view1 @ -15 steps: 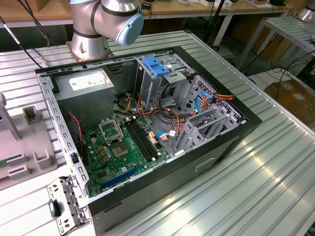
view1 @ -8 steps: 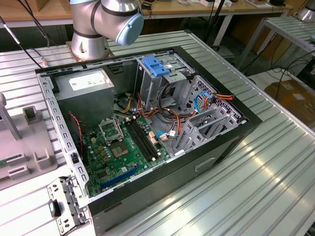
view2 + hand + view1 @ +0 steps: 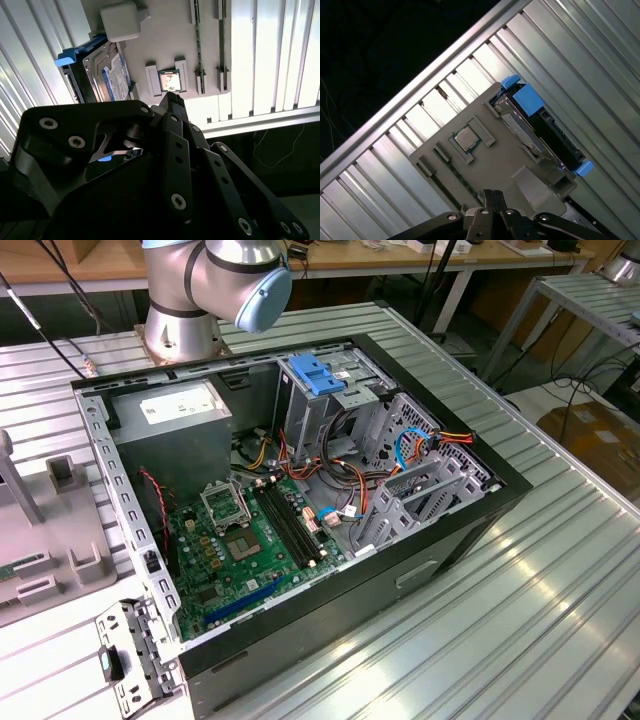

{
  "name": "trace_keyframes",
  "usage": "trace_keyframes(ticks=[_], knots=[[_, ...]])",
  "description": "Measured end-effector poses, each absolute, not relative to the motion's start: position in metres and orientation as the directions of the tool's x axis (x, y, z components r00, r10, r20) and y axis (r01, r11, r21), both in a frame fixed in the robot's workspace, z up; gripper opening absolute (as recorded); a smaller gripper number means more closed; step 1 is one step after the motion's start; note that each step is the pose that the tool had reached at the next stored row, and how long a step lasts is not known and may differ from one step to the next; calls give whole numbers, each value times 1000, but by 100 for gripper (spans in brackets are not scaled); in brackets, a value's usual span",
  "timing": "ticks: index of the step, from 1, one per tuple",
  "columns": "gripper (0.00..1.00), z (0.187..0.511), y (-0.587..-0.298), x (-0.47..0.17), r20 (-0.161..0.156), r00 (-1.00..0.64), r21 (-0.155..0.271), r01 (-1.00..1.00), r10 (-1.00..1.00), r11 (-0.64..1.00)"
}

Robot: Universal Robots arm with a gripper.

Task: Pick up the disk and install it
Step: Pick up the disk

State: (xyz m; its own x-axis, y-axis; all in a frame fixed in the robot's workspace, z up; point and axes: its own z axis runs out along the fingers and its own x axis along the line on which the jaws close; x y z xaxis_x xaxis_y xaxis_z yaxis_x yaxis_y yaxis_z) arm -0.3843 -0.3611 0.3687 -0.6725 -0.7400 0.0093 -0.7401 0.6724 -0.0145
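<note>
Long flat dark disk (image 3: 546,131) in its light-blue plastic carrier, off to one side of my black gripper (image 3: 492,193), which is closed on nothing.
The disk sits along one edge of the pale grey moulded plastic fixture plate (image 3: 495,167). Its long axis runs parallel to that edge and to the ribs of the shiny aluminium bench (image 3: 570,50), with a blue tab at each end. My fingertips hang over the plate, clear of the disk.

No print can be read anywhere. In the second wrist view the disk (image 3: 111,75) carries a white-and-blue label (image 3: 119,77), its lettering too small to tell. In the exterior view the power supply (image 3: 170,440) bears a white sticker (image 3: 180,403), likewise illegible.
</note>
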Motion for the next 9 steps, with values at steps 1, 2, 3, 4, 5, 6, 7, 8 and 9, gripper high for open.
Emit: trace_keyframes(ticks=[1,2,3,4,5,6,7,8,9], knots=[[11,369,-361,-384,9,-671,-14,-741,-741,671],[11,369,-361,-384,9,-670,-14,-742,-742,670],[11,369,-361,-384,9,-669,-15,-743,-743,669],[11,369,-361,-384,9,-668,-14,-744,-744,668],[11,369,-361,-384,9,-667,-15,-745,-745,667],[11,369,-361,-384,9,-666,-14,-746,-746,666],[11,369,-361,-384,9,-665,-14,-747,-747,665],[11,369,-361,-384,9,-664,-15,-747,-747,664],[11,369,-361,-384,9,-663,-14,-748,-748,663]])
